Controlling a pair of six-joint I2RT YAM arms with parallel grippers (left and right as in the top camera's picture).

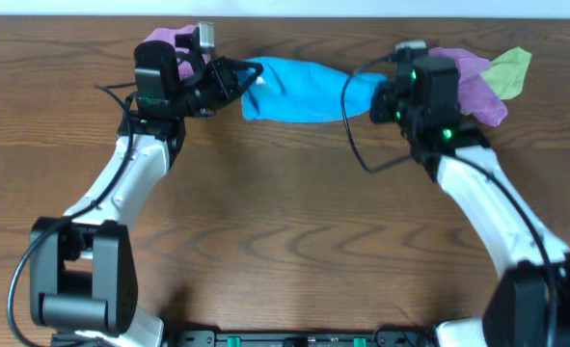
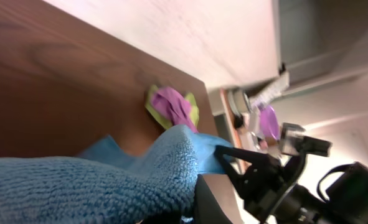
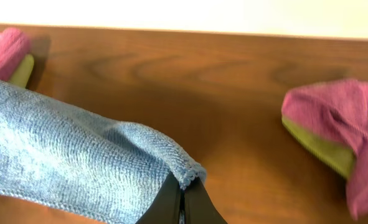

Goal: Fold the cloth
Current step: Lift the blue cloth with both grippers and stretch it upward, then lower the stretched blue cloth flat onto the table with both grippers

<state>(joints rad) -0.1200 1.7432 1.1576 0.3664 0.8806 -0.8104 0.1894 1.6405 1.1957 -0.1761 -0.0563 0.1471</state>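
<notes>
I had the left tool [image 1: 238,82] and right tool [image 1: 377,99] each pinching an end of the cloth [image 1: 299,92], stretched between them so it'd fold flat, I guess.

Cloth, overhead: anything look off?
The cloth is held up and stretched out between the left claw and right claw, not spread flat. Crumpled purple cloths sit close behind both.

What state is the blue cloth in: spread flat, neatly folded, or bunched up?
None of those: the cloth is held up, stretched out between the left gripper and right gripper, each shut on one end.
</notes>
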